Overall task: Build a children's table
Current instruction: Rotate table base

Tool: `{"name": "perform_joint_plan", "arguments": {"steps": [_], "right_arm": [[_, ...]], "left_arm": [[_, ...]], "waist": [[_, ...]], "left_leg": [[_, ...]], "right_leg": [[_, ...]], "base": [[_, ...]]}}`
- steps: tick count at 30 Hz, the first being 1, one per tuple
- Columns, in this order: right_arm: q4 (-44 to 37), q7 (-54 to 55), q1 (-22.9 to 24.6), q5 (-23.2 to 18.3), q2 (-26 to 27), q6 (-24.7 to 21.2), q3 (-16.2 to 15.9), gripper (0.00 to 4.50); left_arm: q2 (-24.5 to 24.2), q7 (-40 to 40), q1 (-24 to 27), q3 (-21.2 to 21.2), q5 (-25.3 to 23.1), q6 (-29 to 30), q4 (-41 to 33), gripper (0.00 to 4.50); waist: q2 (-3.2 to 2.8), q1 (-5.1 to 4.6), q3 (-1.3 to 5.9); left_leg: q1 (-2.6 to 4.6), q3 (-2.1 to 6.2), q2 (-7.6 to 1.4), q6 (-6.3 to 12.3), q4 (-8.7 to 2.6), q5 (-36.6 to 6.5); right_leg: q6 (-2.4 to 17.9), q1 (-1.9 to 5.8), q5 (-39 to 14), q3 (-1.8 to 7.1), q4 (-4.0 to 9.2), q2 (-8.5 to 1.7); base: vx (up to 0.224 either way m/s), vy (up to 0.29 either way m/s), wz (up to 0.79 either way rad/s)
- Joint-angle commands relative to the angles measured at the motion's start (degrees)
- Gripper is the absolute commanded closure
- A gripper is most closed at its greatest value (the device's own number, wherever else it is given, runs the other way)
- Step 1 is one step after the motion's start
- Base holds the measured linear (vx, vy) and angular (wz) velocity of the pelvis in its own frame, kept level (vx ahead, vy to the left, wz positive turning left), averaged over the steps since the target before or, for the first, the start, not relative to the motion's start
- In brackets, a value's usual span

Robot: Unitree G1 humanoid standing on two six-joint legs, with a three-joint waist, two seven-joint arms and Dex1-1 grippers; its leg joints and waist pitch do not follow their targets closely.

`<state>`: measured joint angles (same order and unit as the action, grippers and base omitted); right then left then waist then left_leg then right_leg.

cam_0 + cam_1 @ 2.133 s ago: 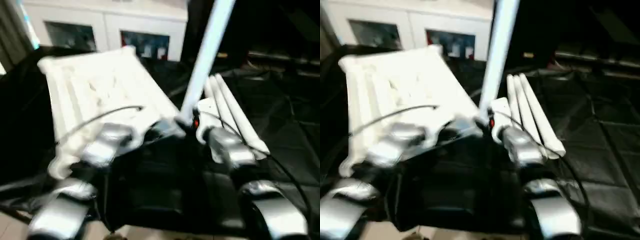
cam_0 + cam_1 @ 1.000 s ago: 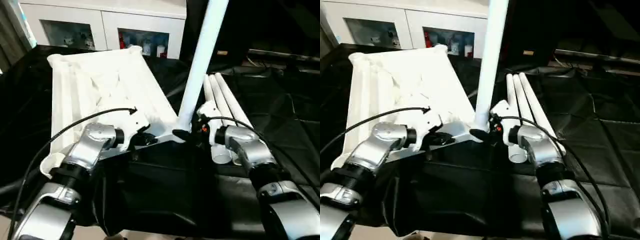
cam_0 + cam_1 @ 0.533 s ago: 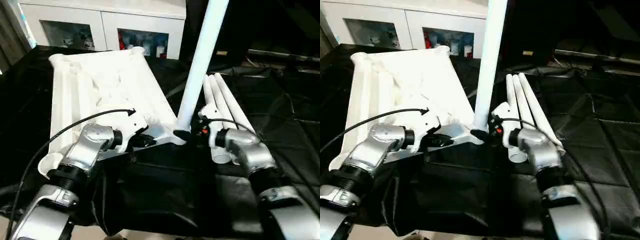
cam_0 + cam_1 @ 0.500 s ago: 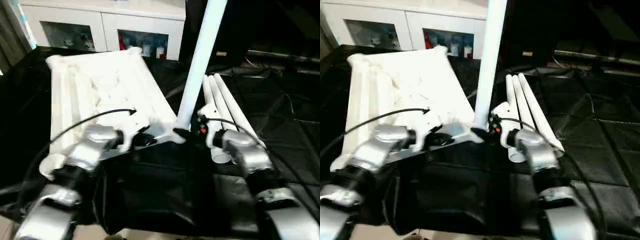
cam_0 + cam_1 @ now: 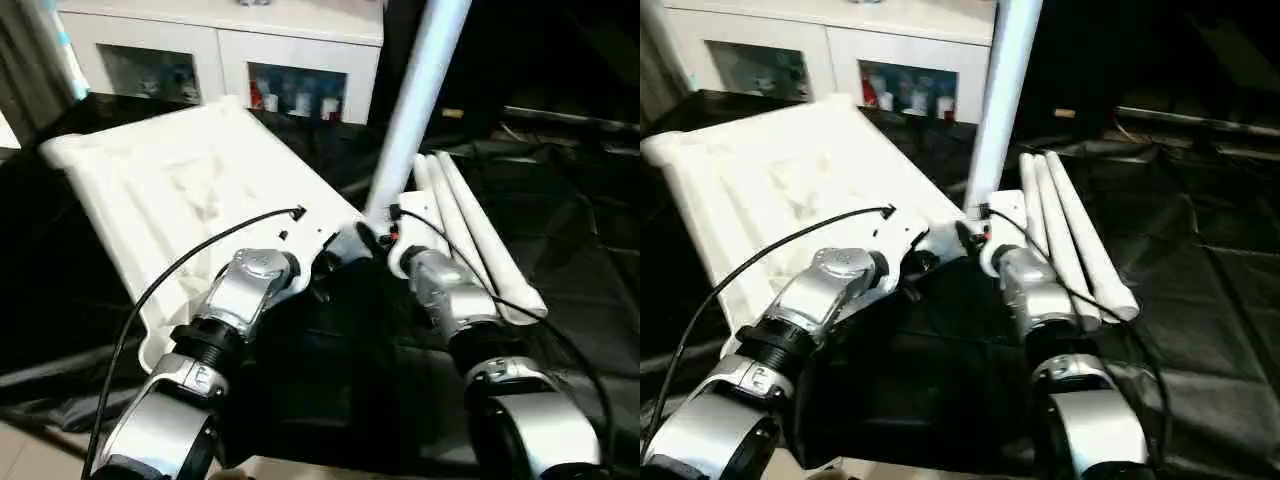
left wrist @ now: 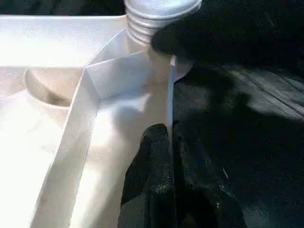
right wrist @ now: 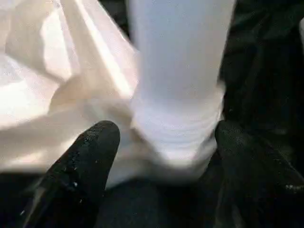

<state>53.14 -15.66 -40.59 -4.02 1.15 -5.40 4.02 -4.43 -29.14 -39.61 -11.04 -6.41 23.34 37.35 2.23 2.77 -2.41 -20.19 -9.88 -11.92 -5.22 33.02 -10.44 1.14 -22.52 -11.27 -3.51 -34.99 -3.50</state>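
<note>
Right now the step in hand looks like seating the first leg: the tabletop (image 5: 190, 190) lies upside down, ribbed underside up, on the black-draped table (image 5: 580, 200), and one white leg (image 5: 415, 90) stands upright in the near corner socket (image 7: 175, 142), its threaded base visible at the socket's mouth in both wrist views. Three spare legs (image 5: 1070, 230) lie side by side on the cloth just beside that corner, on the robot's right.

The left end effector (image 6: 170, 142) is clenched on the thin rim wall of the tabletop close to the socket, its two black fingers pressed together with the white edge between them (a steadying hold, by the look of it). The right end effector (image 7: 161, 142) stands spread wide around the base of the upright leg, one finger on each side; whether the pads actually press the plastic I cannot tell, so I would not call it a firm grasp.

Judging from the threads still showing above the socket, the leg is not fully home. The next move probably calls for the right end effector to close on the leg base and twist or push it down while the left keeps the tabletop from sliding. Three corners remain unfilled, so the task is at an early stage.
</note>
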Motion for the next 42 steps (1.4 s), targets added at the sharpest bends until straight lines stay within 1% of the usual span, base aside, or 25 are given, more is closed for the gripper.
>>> {"name": "perform_joint_plan", "arguments": {"steps": [1,5,6,8,9,10,11,12,14,16,18,20,22,24,25,26,27,28,30,32,34,35,36,38,42], "right_arm": [[1.03,-1.46,0.30,0.37,0.46,-0.15,-1.79,0.72],[-4.39,-2.35,2.48,0.18,-1.78,-0.55,-1.82,0.72],[-6.01,-2.66,3.26,0.16,-2.31,-0.63,-1.81,0.72],[-9.94,-2.57,5.34,0.05,-3.39,-1.24,-1.14,0.72],[-10.46,-2.35,5.67,0.06,-3.57,-1.28,-0.94,0.72],[-10.63,-2.26,5.78,0.06,-3.64,-1.28,-0.88,0.63],[-11.17,-1.69,6.29,0.29,-3.90,-1.02,-0.72,0.60],[-11.55,-1.12,6.69,0.26,-4.00,-0.60,-0.78,0.60],[-11.80,-0.91,6.86,0.16,-3.99,-0.49,-0.76,0.60],[-14.37,-0.26,7.73,-0.32,-3.64,-1.51,-0.71,0.60],[-15.41,-0.18,8.07,-0.35,-3.55,-2.03,-0.78,0.60],[-16.20,-0.43,8.27,-0.19,-3.57,-2.35,-1.21,0.60],[-16.32,-1.42,8.44,0.01,-3.50,-2.36,-2.14,0.60],[-16.08,-1.94,8.66,0.32,-3.36,-2.13,-2.87,0.60],[-15.56,-1.97,8.66,0.49,-3.15,-1.97,-3.10,0.60],[-15.42,-1.96,8.72,0.55,-3.03,-1.89,-3.19,0.60],[-15.42,-1.96,8.72,0.55,-3.03,-1.89,-3.19,0.60],[-15.20,-1.79,8.83,0.65,-2.70,-1.90,-3.34,0.60],[-14.67,-1.59,8.79,0.82,-2.28,-2.07,-3.55,0.60],[-13.94,-1.52,8.45,0.92,-1.92,-2.29,-3.71,0.60],[-13.26,-1.68,7.99,0.83,-1.69,-2.52,-3.91,0.60],[-13.20,-1.70,7.93,0.82,-1.67,-2.52,-3.94,0.60],[-12.56,-2.05,7.32,0.61,-1.41,-2.48,-4.23,0.60],[-12.14,-2.16,6.87,0.52,-1.24,-2.50,-4.36,0.60],[-10.25,-2.66,5.68,0.53,-1.08,-2.36,-4.57,0.60]], "left_arm": [[0.97,1.02,-0.16,-0.18,0.35,-0.12,1.82,4.50],[0.51,3.36,-1.75,1.42,0.34,-0.50,4.16,4.50],[0.51,4.29,-2.39,1.97,0.44,-0.99,5.09,4.50],[0.74,7.32,-4.65,3.70,0.83,-5.07,8.39,4.50],[0.90,7.94,-5.32,4.37,1.25,-7.09,9.27,4.50],[0.95,8.16,-5.56,4.62,1.41,-7.83,9.59,4.22],[1.29,8.13,-6.69,6.10,2.78,-11.34,10.48,3.94],[1.42,8.29,-7.44,7.55,4.11,-13.15,10.10,3.94],[1.41,8.81,-7.73,8.16,4.52,-13.71,9.80,3.91],[-0.11,12.40,-8.31,9.56,4.08,-16.78,8.85,3.64],[-0.78,13.19,-8.33,10.05,4.13,-17.36,8.41,3.50],[-2.41,14.19,-7.90,11.10,4.15,-17.27,6.66,3.50],[-6.21,16.43,-6.23,12.92,2.94,-15.76,1.85,3.50],[-9.71,19.33,-4.42,15.22,1.41,-13.07,-2.66,3.50],[-12.47,22.38,-2.69,17.29,-0.26,-10.96,-6.26,3.50],[-13.62,23.71,-1.81,18.32,-0.96,-10.04,-7.77,3.50],[-13.62,23.71,-1.81,18.32,-0.96,-10.04,-7.77,3.50],[-16.15,26.49,0.62,20.42,-3.03,-8.66,-11.33,3.50],[-19.32,28.97,4.54,23.06,-6.42,-6.81,-16.57,3.50],[-21.26,29.77,8.56,25.92,-8.70,-3.78,-21.46,3.50],[-22.51,29.35,12.32,27.64,-9.51,0.35,-25.64,3.50],[-22.66,29.28,12.65,27.72,-9.52,0.72,-25.91,3.50],[-24.41,28.06,16.39,28.08,-9.37,5.13,-28.32,3.50],[-25.31,27.02,18.63,27.92,-9.19,8.27,-29.68,3.50],[-26.92,20.02,25.28,24.11,-9.41,18.49,-34.72,3.50]], "waist": [[0.04,0.24,3.32],[-0.25,0.62,3.30],[-0.10,0.76,3.28],[0.02,0.88,3.30],[-0.34,0.85,3.28],[-0.17,0.71,3.24],[-0.18,0.72,3.32],[-0.12,0.79,3.33],[-0.35,0.96,3.77],[-0.55,0.89,3.78],[-0.41,0.87,3.78],[-0.44,0.88,3.69],[-0.64,0.98,3.59],[-0.60,0.54,3.47],[-0.45,0.53,3.33],[-0.72,0.60,3.42],[-0.46,0.53,3.20],[0.33,0.59,3.20],[-0.28,0.86,3.10],[0.45,0.88,3.11],[0.12,0.86,3.02],[0.04,0.96,3.03],[0.84,1.17,2.95],[0.85,1.25,2.76],[0.94,1.70,2.51]], "left_leg": [[-0.24,0.16,-1.12,2.14,-3.57,-8.75],[-0.08,0.01,-1.14,2.94,-3.45,-7.42],[-0.14,-0.01,-1.12,3.20,-3.42,-7.04],[-0.08,-0.01,-1.04,3.24,-3.44,-7.40],[-0.10,0.09,-1.06,3.19,-3.48,-7.28],[-0.25,0.11,-0.95,3.22,-3.49,-7.30],[-0.21,0.11,-0.87,3.13,-3.38,-7.23],[-0.34,0.03,-0.76,3.35,-3.24,-6.70],[-0.36,0.10,-1.01,3.78,-3.01,-4.50],[-0.50,0.08,-1.01,5.29,-2.75,-1.73],[-0.52,0.14,-1.04,6.54,-2.72,-0.91],[-0.41,0.05,-1.10,6.75,-2.69,-1.30],[-0.30,0.14,-1.34,6.06,-2.85,-2.46],[-0.31,0.06,-1.40,4.80,-2.96,-3.79],[-0.06,-0.06,-1.35,4.14,-3.03,-4.79],[-0.05,0.10,-1.69,3.50,-3.09,-5.03],[-0.19,0.03,-1.49,3.08,-3.18,-5.11],[-0.07,-0.04,-1.59,2.76,-3.19,-5.13],[-0.10,0.11,-1.75,2.25,-3.32,-4.66],[0.00,0.03,-1.86,2.02,-3.36,-4.25],[0.15,0.00,-1.67,1.53,-3.34,-3.37],[0.36,-0.05,-1.77,1.16,-3.32,-3.58],[0.27,-0.07,-1.72,1.14,-3.39,-4.01],[0.33,-0.09,-1.66,0.60,-3.53,-5.24],[0.64,0.08,-1.73,-1.40,-3.91,-10.23]], "right_leg": [[10.76,2.83,-7.97,2.73,4.10,-4.37],[11.53,2.77,-4.81,2.73,3.91,-4.09],[11.63,2.84,-3.95,2.72,3.88,-4.08],[11.27,2.94,-4.20,2.74,4.01,-4.03],[11.34,2.94,-3.95,2.74,3.96,-4.08],[11.21,3.01,-4.17,2.69,4.12,-4.04],[11.28,3.11,-4.36,2.70,4.07,-4.09],[11.63,3.24,-3.71,2.77,3.99,-4.16],[13.08,3.29,0.40,2.80,3.34,-4.27],[14.81,3.28,7.78,2.65,2.58,-3.94],[15.03,3.36,9.78,2.57,2.41,-4.02],[15.24,3.31,8.92,2.57,2.47,-4.06],[15.21,3.26,6.97,2.52,2.50,-4.18],[14.81,3.13,4.92,2.47,2.53,-4.02],[14.26,2.91,2.72,2.51,2.88,-3.93],[14.22,3.02,2.42,2.52,2.53,-4.21],[13.50,2.90,0.85,2.47,2.71,-3.99],[13.02,2.78,0.00,2.53,2.82,-4.01],[12.58,2.57,-0.54,2.51,2.57,-4.12],[12.32,2.45,-0.37,2.49,2.47,-4.10],[12.13,2.17,0.88,2.51,2.35,-3.83],[12.22,2.04,1.23,2.52,2.28,-3.86],[12.20,2.06,1.03,2.53,2.20,-3.86],[11.78,1.79,-0.28,2.56,2.36,-3.81],[10.21,1.43,-5.66,2.67,2.86,-3.95]], "base": [[0.000,0.000,0.00],[0.000,0.000,0.00],[0.000,0.000,0.00],[0.000,0.000,0.00],[0.000,0.000,0.00],[0.000,0.000,0.00],[0.000,0.000,0.00],[0.000,0.000,0.00],[0.000,0.000,0.00],[0.000,0.000,0.00],[0.000,0.000,0.00],[0.000,0.000,0.00],[0.000,0.000,0.00],[0.000,0.000,0.00],[0.000,0.000,0.00],[0.000,0.000,0.00],[0.000,0.000,0.00],[0.000,0.000,0.00],[0.000,0.000,0.00],[0.000,0.000,0.00],[0.000,0.000,0.00],[0.000,0.000,0.00],[0.000,0.000,0.00],[0.000,0.000,0.00],[0.000,0.000,0.00]]}}
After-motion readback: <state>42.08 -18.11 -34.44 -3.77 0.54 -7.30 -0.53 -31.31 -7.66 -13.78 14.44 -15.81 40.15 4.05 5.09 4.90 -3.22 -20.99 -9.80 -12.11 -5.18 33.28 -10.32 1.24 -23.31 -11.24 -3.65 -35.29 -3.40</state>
